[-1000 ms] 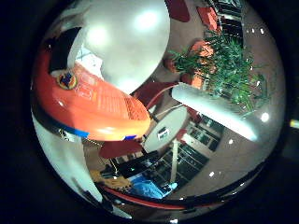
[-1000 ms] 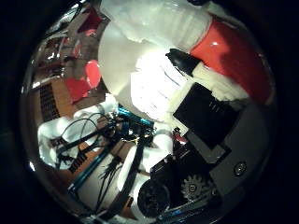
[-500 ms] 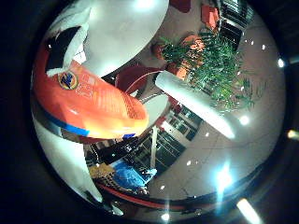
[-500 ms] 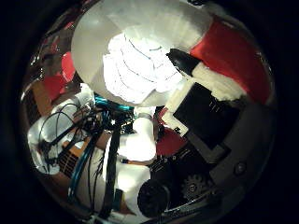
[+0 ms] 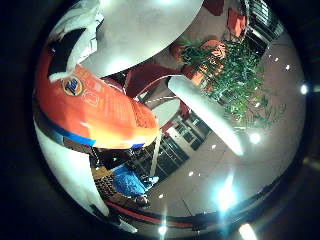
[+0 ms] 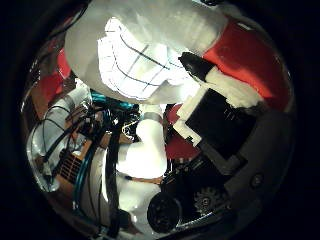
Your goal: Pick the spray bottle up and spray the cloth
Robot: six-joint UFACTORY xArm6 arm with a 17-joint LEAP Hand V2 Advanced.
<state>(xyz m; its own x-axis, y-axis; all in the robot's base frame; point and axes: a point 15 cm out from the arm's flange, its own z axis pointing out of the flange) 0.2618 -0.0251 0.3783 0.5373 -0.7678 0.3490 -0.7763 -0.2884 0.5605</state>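
Note:
The spray bottle (image 5: pixel 95 105) has an orange body with a label and a blue band. It fills much of the little finger side palm view, close against the palm. Its red side (image 6: pixel 245 60) also shows in the thumb side palm view. My right hand (image 6: pixel 225 125), of white and black parts, has its fingers curled round the bottle. A white cloth (image 6: pixel 140 60) with a grid of dark lines lies on a round pale table (image 6: pixel 85 35) in front of the palm.
A green potted plant (image 5: pixel 230 70) stands beyond the table. Red chairs (image 5: pixel 150 80) stand by the table (image 5: pixel 140 25). Teal and white arm parts (image 6: pixel 105 105) cross the thumb side palm view.
The whole picture has shifted, so the hand has turned with the bottle still in it. The cloth now fills more of the thumb side view and looks nearer.

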